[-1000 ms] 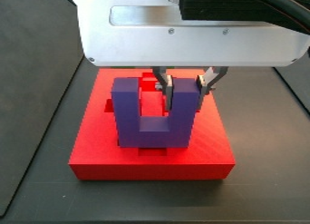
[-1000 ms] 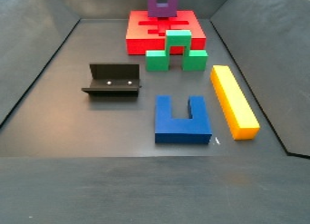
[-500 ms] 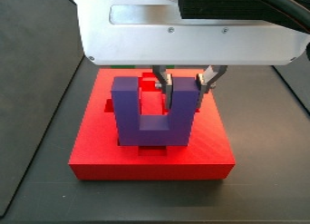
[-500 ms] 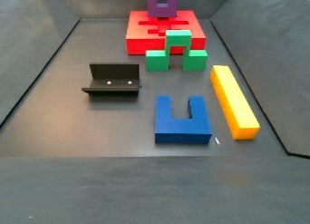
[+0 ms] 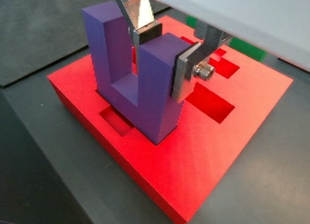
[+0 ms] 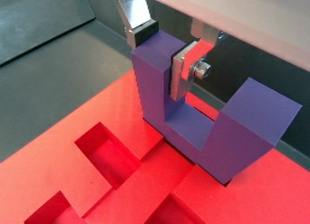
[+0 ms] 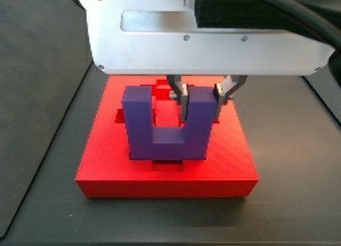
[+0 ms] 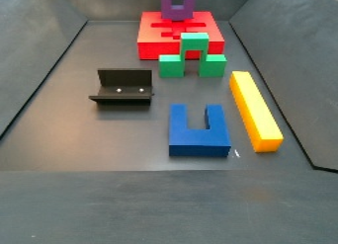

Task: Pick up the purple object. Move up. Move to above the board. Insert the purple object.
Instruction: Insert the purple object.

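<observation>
So the board (image 7: 167, 165) is the big red slab at the far end of the dark floor in a side view (image 8: 165, 36), with brighter red recesses cut into its top (image 5: 206, 101). The purple object (image 7: 170, 123) stands upright on it, prongs up, base bar down at the board's surface; in a wrist view (image 6: 200, 119) the base looks like it sits at or in a recess, but I can't quite tell how deep it goes.

The gripper (image 5: 166, 48) is right above the board, under the white camera housing (image 7: 200, 31), and its silver fingers (image 6: 184, 69) are closed on one prong of the purple object, one plate on each side of it. The other prong is free.

Off the board: a long yellow bar (image 8: 255, 110) lies along one side, a blue block (image 8: 201, 129) with a slot lies just beside it, the fixture (image 8: 122, 88) sits well apart from them, and the green block (image 8: 193, 52) is a little in front of the board's near edge.
</observation>
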Available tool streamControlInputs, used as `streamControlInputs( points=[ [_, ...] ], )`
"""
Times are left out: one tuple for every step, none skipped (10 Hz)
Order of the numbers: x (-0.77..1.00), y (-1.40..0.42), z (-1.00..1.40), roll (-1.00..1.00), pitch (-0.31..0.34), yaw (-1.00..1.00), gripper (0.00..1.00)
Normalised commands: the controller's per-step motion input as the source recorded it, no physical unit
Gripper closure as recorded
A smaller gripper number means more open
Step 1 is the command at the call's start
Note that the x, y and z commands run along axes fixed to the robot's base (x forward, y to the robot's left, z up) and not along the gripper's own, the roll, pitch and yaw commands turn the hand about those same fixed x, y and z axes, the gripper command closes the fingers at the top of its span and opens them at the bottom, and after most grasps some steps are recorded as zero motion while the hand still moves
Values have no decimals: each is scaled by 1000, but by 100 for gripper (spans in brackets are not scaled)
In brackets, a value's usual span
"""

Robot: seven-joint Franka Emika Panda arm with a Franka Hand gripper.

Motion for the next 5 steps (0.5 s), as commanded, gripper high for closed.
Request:
streamControlInputs(
  points=[
    [-49, 0, -229, 83, -23, 0, 100],
    [-54, -49, -397, 36, -64, 0, 100],
    [-77, 0, -563, 0, -99, 0, 100],
    [-174, 0, -666, 0, -119, 0, 100],
    [-217, -3, -643, 13, -110, 0, 100]
  ],
)
